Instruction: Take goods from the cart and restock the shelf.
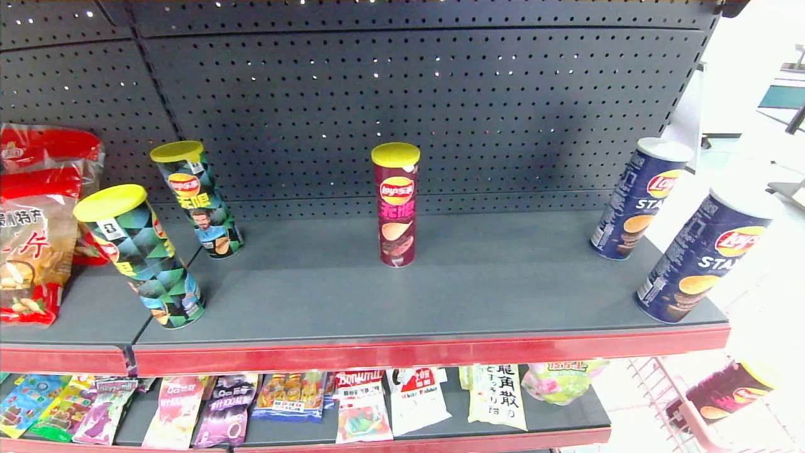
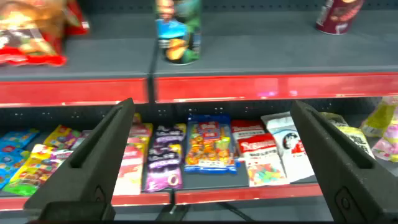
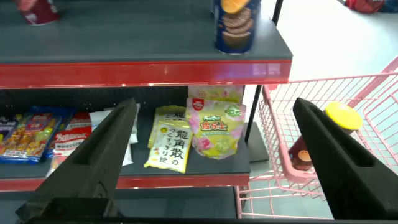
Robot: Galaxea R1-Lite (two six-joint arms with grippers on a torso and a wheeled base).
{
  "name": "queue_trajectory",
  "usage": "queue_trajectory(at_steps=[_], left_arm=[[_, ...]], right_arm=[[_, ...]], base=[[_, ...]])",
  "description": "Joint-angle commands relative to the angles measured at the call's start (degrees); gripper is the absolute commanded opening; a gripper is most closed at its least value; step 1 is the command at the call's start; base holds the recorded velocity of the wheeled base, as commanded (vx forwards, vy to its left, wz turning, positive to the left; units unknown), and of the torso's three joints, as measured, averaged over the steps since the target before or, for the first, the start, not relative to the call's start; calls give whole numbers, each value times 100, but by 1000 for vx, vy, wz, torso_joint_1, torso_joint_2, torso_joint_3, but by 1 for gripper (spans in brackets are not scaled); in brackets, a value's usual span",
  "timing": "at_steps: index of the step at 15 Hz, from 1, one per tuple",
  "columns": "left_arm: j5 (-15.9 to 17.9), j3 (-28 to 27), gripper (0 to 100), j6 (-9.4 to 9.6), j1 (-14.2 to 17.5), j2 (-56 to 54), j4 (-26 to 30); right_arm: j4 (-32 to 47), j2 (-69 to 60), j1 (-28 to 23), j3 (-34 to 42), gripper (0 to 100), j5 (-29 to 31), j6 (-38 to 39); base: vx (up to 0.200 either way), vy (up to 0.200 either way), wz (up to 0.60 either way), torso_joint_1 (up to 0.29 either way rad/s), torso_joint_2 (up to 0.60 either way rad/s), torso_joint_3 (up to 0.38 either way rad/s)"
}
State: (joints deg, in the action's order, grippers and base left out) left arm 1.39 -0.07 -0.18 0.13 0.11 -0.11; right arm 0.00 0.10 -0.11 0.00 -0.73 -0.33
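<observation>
The left gripper (image 2: 211, 104) hangs spread and empty before the front edge of the shelf (image 1: 402, 296); the right gripper (image 3: 214, 102), equally spread and empty, faces the shelf's right end. The next can (image 3: 323, 134) lies in the pink cart (image 1: 679, 412) right of the shelf, so a reach may snag the wires or topple the blue cans (image 1: 701, 251) on the shelf's corner.

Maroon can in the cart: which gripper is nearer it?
Right. The right gripper faces the shelf's end, with the maroon can close beside it; the left gripper faces the teal can, farther away.
</observation>
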Motion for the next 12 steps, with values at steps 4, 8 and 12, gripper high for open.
queue_trajectory(at_steps=[4,8,12], left_arm=[[2,-1,100,1,4,-2,-7],[2,-1,100,1,4,-2,-7],[2,-1,100,1,4,-2,-7]], right_arm=[[0,-1,2,0,100,-6,-2],[0,-1,2,0,100,3,-2],[0,-1,2,0,100,-6,-2]], base=[[0,-200,0,5,2,-1],[0,-200,0,4,4,4],[0,-200,0,2,2,2]])
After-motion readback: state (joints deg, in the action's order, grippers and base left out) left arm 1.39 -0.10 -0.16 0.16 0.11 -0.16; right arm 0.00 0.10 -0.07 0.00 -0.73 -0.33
